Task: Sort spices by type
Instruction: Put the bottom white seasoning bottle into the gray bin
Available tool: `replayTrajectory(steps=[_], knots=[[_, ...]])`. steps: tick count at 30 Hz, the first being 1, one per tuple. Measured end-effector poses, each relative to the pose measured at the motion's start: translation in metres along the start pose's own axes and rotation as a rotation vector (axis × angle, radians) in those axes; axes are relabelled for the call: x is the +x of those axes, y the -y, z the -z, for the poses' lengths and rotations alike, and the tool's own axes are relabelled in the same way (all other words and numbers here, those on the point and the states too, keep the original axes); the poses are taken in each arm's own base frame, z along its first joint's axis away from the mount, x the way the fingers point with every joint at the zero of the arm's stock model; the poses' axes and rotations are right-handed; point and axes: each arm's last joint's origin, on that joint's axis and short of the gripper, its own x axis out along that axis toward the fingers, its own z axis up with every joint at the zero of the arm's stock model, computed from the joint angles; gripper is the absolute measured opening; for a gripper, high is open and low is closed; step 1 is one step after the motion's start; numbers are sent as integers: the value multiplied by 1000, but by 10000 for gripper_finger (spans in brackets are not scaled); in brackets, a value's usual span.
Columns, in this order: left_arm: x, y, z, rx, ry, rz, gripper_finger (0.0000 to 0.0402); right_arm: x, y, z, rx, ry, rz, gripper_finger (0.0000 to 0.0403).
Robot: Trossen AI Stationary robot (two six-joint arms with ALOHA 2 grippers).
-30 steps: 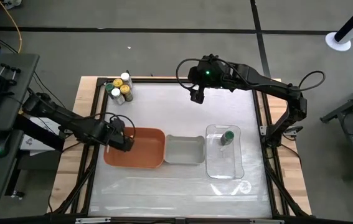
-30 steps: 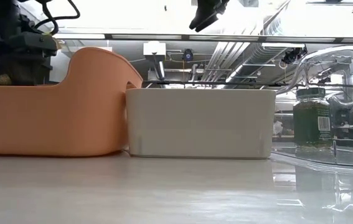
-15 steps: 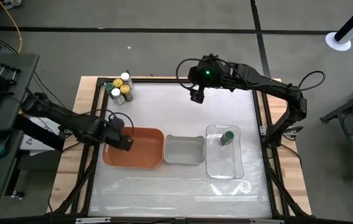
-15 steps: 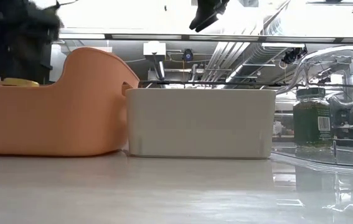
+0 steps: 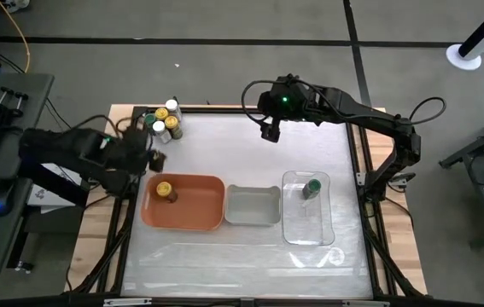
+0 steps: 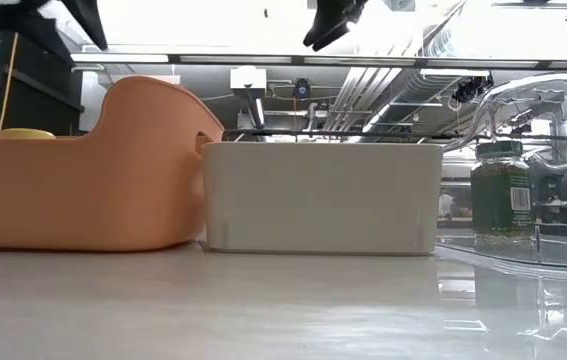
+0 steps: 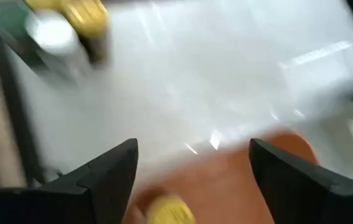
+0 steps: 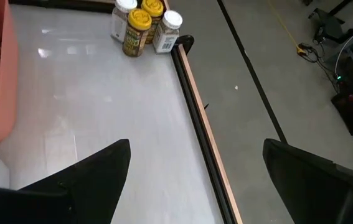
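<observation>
Spice jars (image 5: 164, 121), small cylinders with round yellow and white lids, are clustered at the far left corner of the pale, glossy table (image 5: 242, 247). One yellow-lidded jar (image 5: 165, 190) is stood upright in the smooth orange tray (image 5: 203, 213), near its left end. A dark green-lidded jar (image 5: 312, 188) is held inside the clear, rounded plastic tray (image 5: 306, 230), and between the two trays a matte grey rectangular tray (image 5: 253, 206) is placed, touching the orange one. The left gripper (image 5: 151, 159) is raised above the table's left edge, between the cluster and the orange tray, its dark fingers (image 7: 111, 177) spread and grasping nothing. The right gripper (image 5: 269, 130) is held over the far side of the table, fingers parted and bare.
</observation>
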Motion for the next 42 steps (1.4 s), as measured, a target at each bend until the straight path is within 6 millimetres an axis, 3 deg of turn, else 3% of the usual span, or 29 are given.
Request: replayTrajectory(steps=[3, 5, 10, 11, 16, 21, 30, 35, 42], knots=[[13, -4, -15, 107, 26, -125, 261, 0, 0, -2, 6, 22, 3, 362], [25, -6, -26, 192, 11, -227, 223, 0, 1, -4, 13, 38, 4, 362], [64, -16, -58, 342, -99, -444, 41, 0, 1, -6, 28, 60, -10, 362], [72, -17, -64, 341, -107, -466, 22, 0, 1, -6, 42, 61, -11, 362], [105, -22, -89, 290, -110, -513, 4, 0, 1, -6, 84, 60, -13, 362], [127, -26, -99, 209, -120, -557, 1, 0, 1, -5, 109, 58, -15, 362], [156, -44, -67, -40, -106, -626, 0, 0, 1, -5, 126, 57, -15, 362], [161, -48, -63, -120, 27, -630, 0, 0, 1, -5, 121, 57, -15, 362], [177, -62, -52, -194, 27, -666, 0, 0, 1, -5, 118, 56, -15, 362]])
